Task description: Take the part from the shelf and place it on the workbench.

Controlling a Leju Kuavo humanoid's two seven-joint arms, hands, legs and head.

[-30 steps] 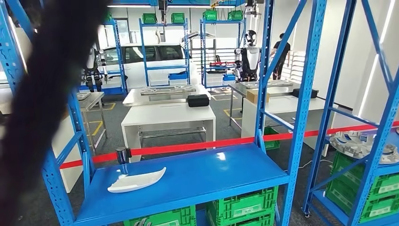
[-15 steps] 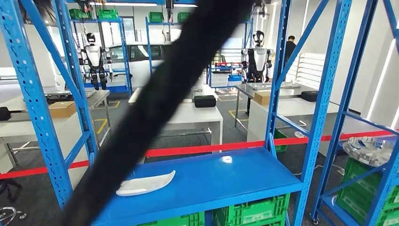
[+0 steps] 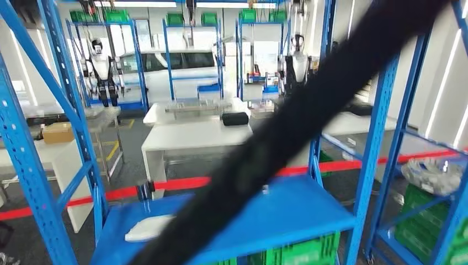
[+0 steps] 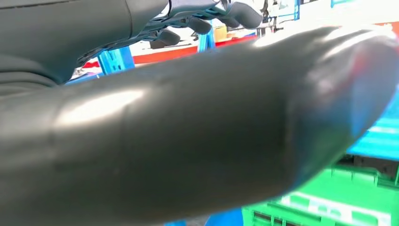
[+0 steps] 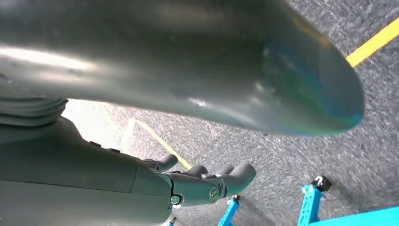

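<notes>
While its fingers [image 4: 235, 14] stretch out straight with nothing between them, the robot's left hand [image 4: 155, 21] reaches toward the blue rack, a thick grey thumb [image 4: 197, 132] blurring across most of the left wrist view above a green crate [image 4: 357, 197]. Over on the other side, the right hand [image 5: 197, 181] hangs above grey speckled floor [image 5: 301, 155] crossed by a yellow line [image 5: 376, 40], its fingers lightly curled, apart and holding nothing, with the blue foot of a rack [image 5: 310, 197] just beyond them. Seen from the head view, the white part [image 3: 148, 228] lies flat on the blue shelf [image 3: 309, 210], toward its left end near the front edge, well apart from either hand. A dark, out-of-focus band [image 3: 309, 110] slants from the lower left to the upper right across that view, covering the middle of the shelf. Green crates [image 3: 301, 254] sit under the shelf, and a red barrier tape [image 3: 182, 183] runs behind it. Beyond the tape stands a white workbench [image 3: 193, 135] carrying a black case [image 3: 235, 118], with a white car [image 3: 165, 69] and other blue racks [image 3: 193, 55] further back. Two humanoid robots [image 3: 101, 69] stand in the background, one at left and one right of centre. A pile of silvery parts [image 3: 430, 174] rests on the neighbouring rack at the right.
</notes>
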